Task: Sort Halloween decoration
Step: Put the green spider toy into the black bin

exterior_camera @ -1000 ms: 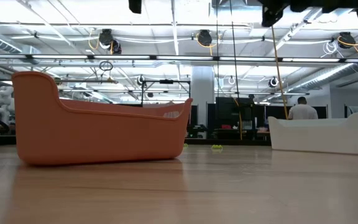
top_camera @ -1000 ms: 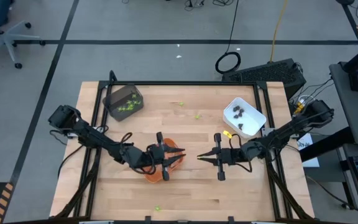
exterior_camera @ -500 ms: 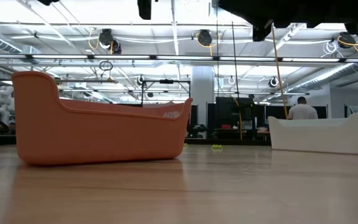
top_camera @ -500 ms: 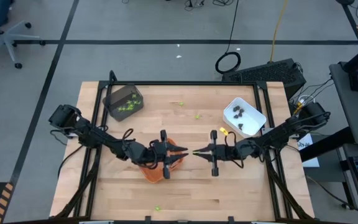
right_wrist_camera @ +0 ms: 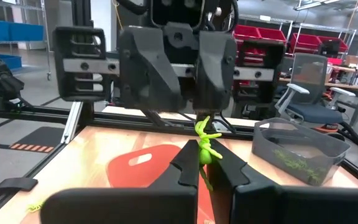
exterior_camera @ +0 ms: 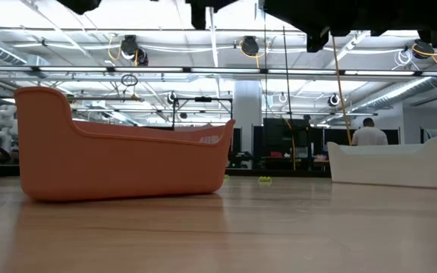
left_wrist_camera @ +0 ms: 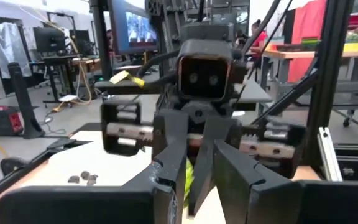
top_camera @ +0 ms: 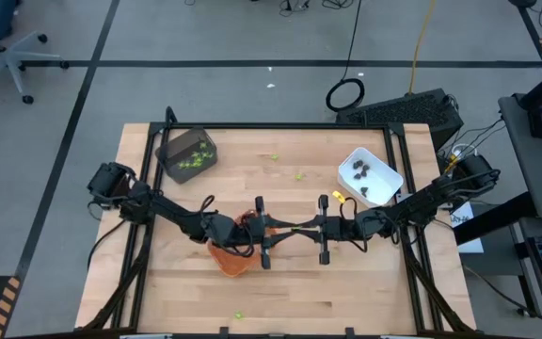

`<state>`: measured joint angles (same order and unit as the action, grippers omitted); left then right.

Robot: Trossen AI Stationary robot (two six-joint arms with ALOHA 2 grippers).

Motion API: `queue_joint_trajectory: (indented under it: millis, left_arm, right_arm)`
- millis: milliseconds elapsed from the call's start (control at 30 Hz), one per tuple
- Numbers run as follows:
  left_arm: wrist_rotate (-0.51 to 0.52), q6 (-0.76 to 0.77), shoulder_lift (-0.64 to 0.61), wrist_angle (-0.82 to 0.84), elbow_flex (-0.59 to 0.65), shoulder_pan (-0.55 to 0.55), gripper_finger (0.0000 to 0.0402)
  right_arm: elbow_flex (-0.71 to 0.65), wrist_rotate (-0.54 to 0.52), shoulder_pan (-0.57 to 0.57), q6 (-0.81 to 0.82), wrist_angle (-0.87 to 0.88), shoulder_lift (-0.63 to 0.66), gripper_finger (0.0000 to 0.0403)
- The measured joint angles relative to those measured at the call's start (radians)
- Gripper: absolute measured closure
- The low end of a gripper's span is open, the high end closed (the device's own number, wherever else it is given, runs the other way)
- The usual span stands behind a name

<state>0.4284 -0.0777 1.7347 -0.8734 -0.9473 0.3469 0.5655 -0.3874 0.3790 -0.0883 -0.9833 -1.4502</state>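
So this is a mid-air handoff over the surface (top_camera: 280, 282), and it looks fiddly. The right gripper (right_wrist_camera: 207, 163) is clamped shut on a lime-green decoration piece (right_wrist_camera: 204, 144), a leggy little thing, held up well above the table, off to the side of the orange tray (right_wrist_camera: 148, 163). The left gripper (top_camera: 277, 229) sits nose to nose with it, fingers (right_wrist_camera: 214, 68) only partly apart and closing around the piece's top.

What could go wrong: the piece is tiny, so if the right gripper lets go before the left one has a proper hold, it probably drops or flicks off.

Farther back, the grey bin (top_camera: 187, 154) holds other green pieces, the white tray (top_camera: 370, 176) dark ones, and a few strays (top_camera: 299, 174) lie loose.

No readable labels or writing anywhere.
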Motion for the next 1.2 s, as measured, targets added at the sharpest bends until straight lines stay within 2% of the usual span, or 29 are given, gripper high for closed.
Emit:
queue_joint_trajectory:
  millis: [233,567,667,800,967,1067,1200]
  left_arm:
    - [-0.01,0.018,0.015,0.088,-0.033,-0.023,0.0324]
    - [-0.024,0.019,0.015,0.118,-0.033,-0.029,0.0325]
    - [-0.029,0.019,0.014,0.127,-0.033,-0.029,0.0342]
    - [-0.036,0.019,0.013,0.153,-0.033,-0.034,0.0389]
    - [-0.043,0.019,0.013,0.162,-0.033,-0.036,0.0398]
    - [-0.043,0.02,0.013,0.161,-0.033,-0.036,0.04]
    - [-0.044,0.05,0.008,0.166,-0.032,-0.037,0.0401]
  right_arm:
    - [-0.001,0.0,0.0,0.001,0.008,-0.001,0.0403]
    - [-0.001,0.003,0.0,0.004,0.01,0.0,0.0403]
    - [-0.001,0.004,0.0,0.005,0.01,0.0,0.0403]
    - [-0.001,0.003,0.0,0.001,0.016,0.0,0.0403]
    - [-0.002,0.002,0.0,0.001,0.019,-0.001,0.0402]
    - [-0.002,-0.001,0.0,0.018,0.035,0.0,0.0383]
    - [0.0,-0.009,0.0,0.054,0.068,0.001,0.0325]
